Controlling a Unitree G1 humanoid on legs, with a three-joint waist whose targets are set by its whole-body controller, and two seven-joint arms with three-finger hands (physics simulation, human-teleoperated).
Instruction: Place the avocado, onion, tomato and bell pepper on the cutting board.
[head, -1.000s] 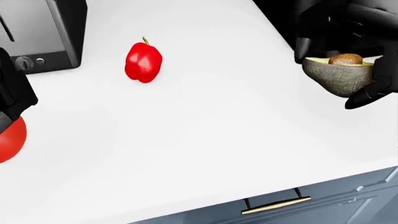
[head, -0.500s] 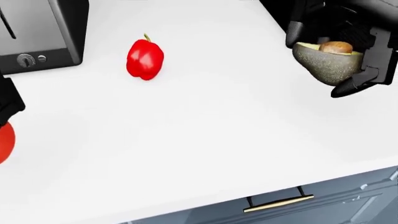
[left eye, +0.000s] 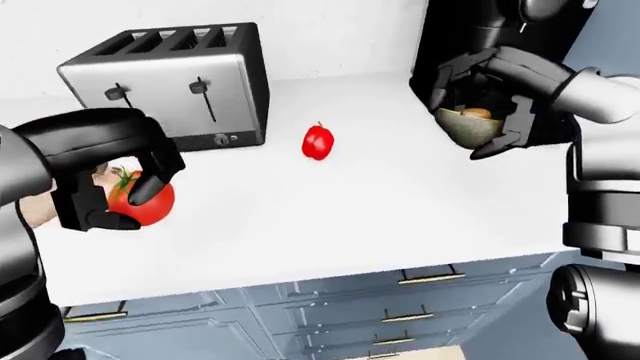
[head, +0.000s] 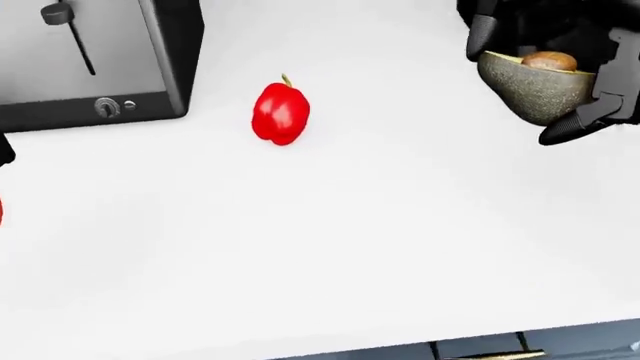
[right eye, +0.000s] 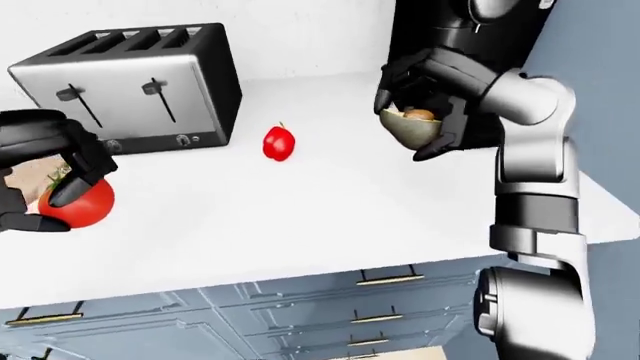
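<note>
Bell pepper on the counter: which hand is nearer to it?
The right hand. The right hand, holding the avocado, is to the bell pepper's right; the left hand, gripping the tomato, is lower left.

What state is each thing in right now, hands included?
tomato: held off the counter in the left hand.
left hand: fingers closed round the tomato.
avocado half: cut side up, pit showing, held in the right hand.
right hand: fingers closed round the avocado half.
bell pepper: lying loose on the white counter, untouched.
toaster: upright, levers up.
drawers: shut.
</note>
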